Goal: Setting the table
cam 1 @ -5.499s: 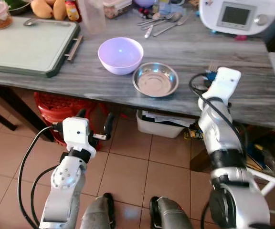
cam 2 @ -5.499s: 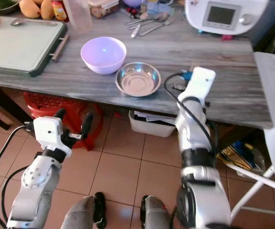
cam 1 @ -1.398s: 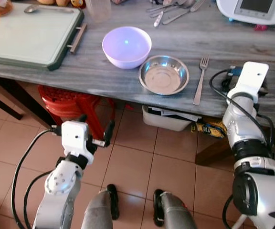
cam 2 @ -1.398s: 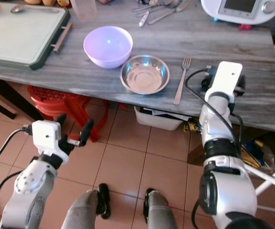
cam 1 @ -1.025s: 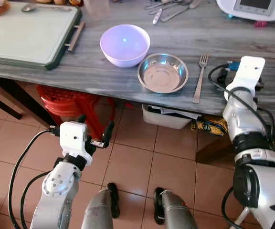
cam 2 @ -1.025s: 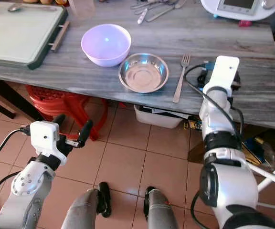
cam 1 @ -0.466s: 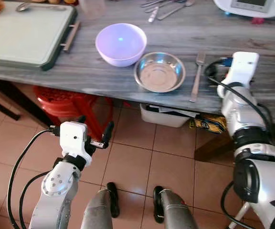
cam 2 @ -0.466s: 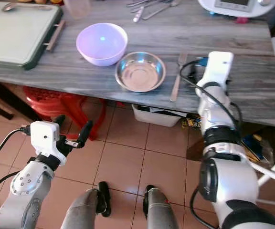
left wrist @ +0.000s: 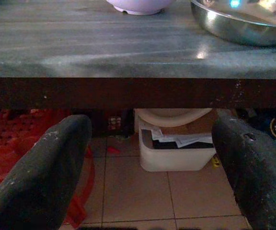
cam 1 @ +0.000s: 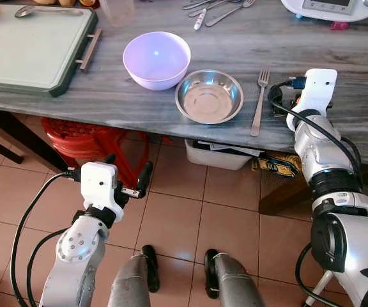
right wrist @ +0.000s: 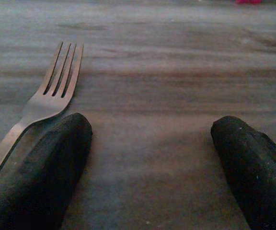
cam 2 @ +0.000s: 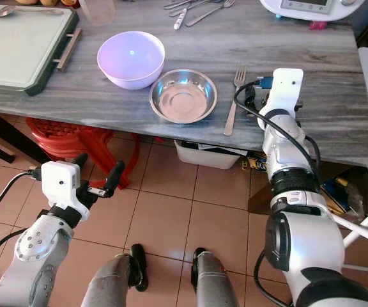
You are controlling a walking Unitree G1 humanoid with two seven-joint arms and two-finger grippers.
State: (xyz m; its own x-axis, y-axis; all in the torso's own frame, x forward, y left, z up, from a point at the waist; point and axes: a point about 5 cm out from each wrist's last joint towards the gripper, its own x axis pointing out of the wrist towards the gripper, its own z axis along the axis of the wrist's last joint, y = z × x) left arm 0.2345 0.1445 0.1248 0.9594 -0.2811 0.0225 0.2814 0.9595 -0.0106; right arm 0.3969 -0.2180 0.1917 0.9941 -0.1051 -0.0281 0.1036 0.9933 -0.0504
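Fork (cam 1: 258, 101) lies on the grey wooden table (cam 1: 337, 57), just right of the steel bowl (cam 1: 209, 96), which holds nothing, as does the lilac bowl (cam 1: 156, 59) touching it on its left. Right gripper (right wrist: 152, 158) rests on the tabletop beside the fork, fingers spread wide and holding nothing, one fingertip (right wrist: 47, 163) just beside the handle. Left gripper (left wrist: 150, 158) hangs below the table edge, jaws wide and unladen.

Even daylight, sharp; wrist views dimmer.

the grey wooden table (cam 1: 139, 96) carries a lilac bowl (cam 1: 156, 59), steel dish (cam 1: 209, 96), fork (cam 1: 257, 102), green tray (cam 1: 30, 48) and loose cutlery (cam 1: 213, 11).
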